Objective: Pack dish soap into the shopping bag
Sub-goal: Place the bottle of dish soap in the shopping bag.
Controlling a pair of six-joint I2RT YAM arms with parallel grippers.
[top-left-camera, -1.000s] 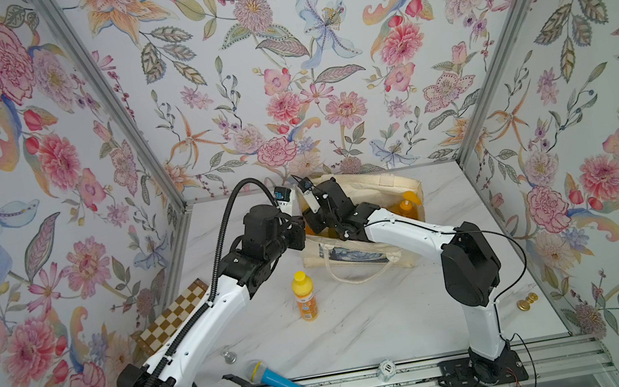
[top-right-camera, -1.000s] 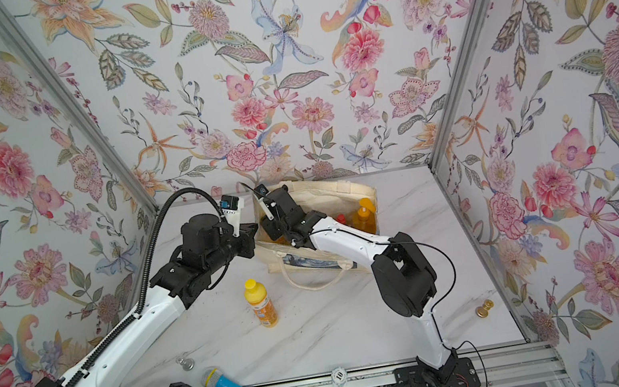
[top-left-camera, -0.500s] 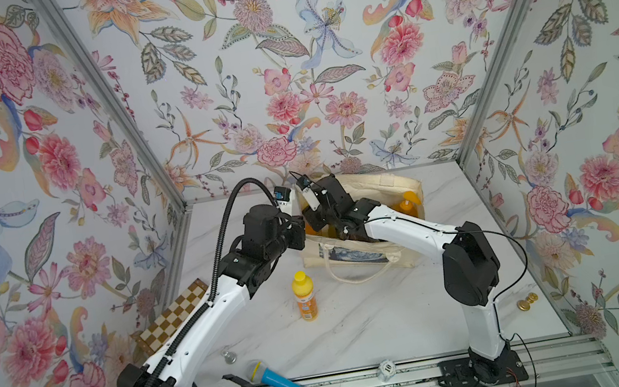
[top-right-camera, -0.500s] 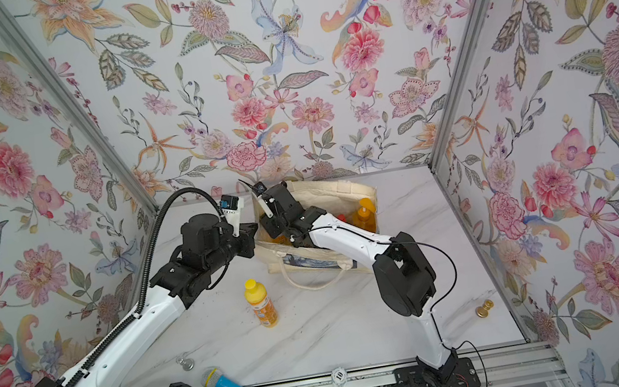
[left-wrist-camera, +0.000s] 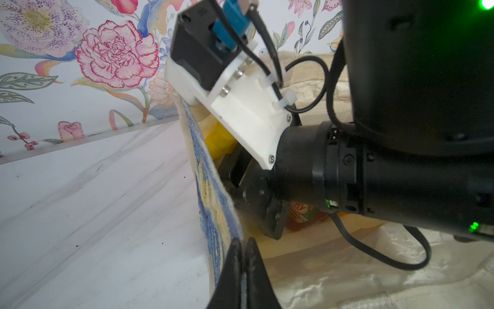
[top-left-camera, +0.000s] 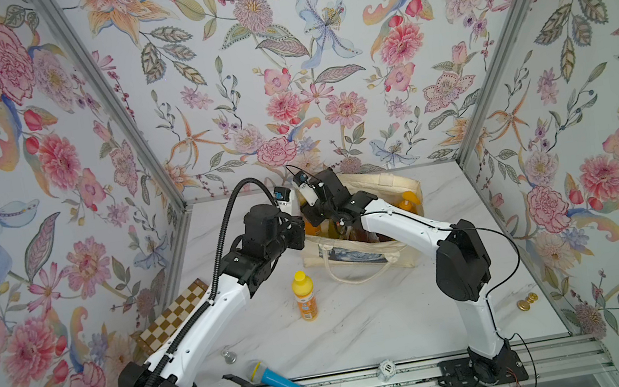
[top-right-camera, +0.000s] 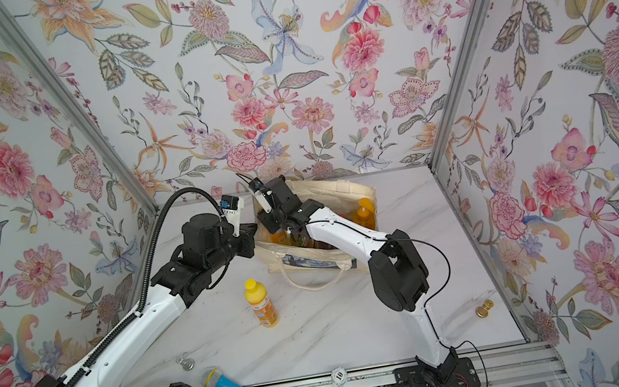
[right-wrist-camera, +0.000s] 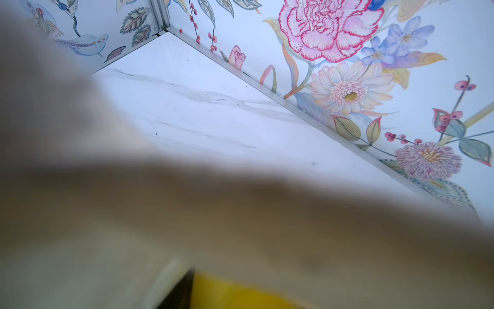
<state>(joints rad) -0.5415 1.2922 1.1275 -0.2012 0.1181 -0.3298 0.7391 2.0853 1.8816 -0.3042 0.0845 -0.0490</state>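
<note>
The left gripper (left-wrist-camera: pixel 242 243) is hidden under its own wrist in both top views; only the left wrist view shows its fingers pressed together on the blue-painted front rim of the shopping bag (top-left-camera: pixel 355 256); the right gripper (left-wrist-camera: pixel 263 211) is sunk in the bag's mouth with its fingertips out of sight, so whether it is spread or closed cannot be told; the right wrist view is mostly blurred cream cloth with a yellow patch; left of centre in both top views one dish soap bottle (top-left-camera: pixel 304 297), orange with a yellow cap, stands upright on the marble table (top-left-camera: pixel 363 329), apart from the bag; the bag, cream canvas with rope handles (top-left-camera: pixel 355 278) trailing forward, sits just right of centre near the back wall; orange and dark bottles show in its mouth, a large orange bottle (top-left-camera: pixel 408 202) at its right end; the left arm (top-left-camera: pixel 202 325) reaches from lower left up to the bag's left corner; the right arm (top-left-camera: pixel 401 224) rises from lower right, elbow bent, forearm slanting left into the bag.
</note>
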